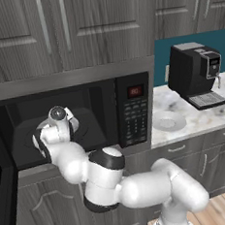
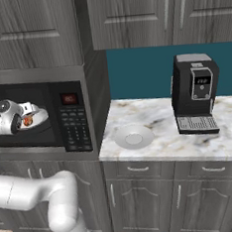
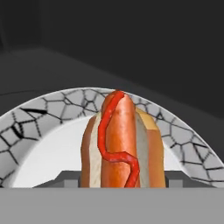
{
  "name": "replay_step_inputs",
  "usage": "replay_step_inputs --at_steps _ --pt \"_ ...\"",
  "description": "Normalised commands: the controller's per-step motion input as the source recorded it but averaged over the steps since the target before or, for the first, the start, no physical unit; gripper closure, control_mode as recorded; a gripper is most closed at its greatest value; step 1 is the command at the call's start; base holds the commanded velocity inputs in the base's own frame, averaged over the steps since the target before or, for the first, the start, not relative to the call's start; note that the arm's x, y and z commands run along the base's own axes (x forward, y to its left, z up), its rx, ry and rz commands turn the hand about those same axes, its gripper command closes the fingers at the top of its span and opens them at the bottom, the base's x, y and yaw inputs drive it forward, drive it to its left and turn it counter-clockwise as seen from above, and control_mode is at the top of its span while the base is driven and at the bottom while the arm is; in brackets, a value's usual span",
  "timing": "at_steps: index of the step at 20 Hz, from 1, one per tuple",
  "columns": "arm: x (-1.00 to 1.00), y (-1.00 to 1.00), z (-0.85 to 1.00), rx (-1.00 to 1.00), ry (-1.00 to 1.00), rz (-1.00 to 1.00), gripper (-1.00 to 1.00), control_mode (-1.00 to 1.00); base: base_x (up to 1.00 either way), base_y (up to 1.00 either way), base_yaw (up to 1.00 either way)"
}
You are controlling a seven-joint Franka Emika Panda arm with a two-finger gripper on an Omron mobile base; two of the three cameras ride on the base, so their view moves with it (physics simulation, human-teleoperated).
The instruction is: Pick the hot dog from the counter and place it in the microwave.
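Microwave (image 1: 61, 119) cavity: hot dog (image 3: 122, 144) between hand (image 3: 118, 181) fingers.

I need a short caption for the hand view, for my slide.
Hot dog between the gripper fingertips, over the white plate in the microwave.

White glossy arm (image 1: 141, 187), fat rounded links, black joint bands at elbow & wrist, grey round cap nr microwave (image 1: 133, 110).

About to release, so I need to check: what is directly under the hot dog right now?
In the hand view, the hot dog sits over the round plate inside the microwave, its patterned rim arcing behind. The bun hides the spot beneath it, so contact cannot be confirmed.
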Motion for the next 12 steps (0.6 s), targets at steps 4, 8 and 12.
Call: replay_step_inputs --at_steps 4,8,12 --pt "-0.09 0.0 -0.26 0.0 0.01 0.0 -1.0 -1.0 0.0 0.0 0.0" --pt "-0.04 0.0 -0.04 0.0 0.0 -0.01 -1.0 -1.0 0.0 0.0 0.0" --pt "-0.35 0.0 0.0 0.0 0.0 -0.03 -1.0 -1.0 0.0 0.0 0.0"
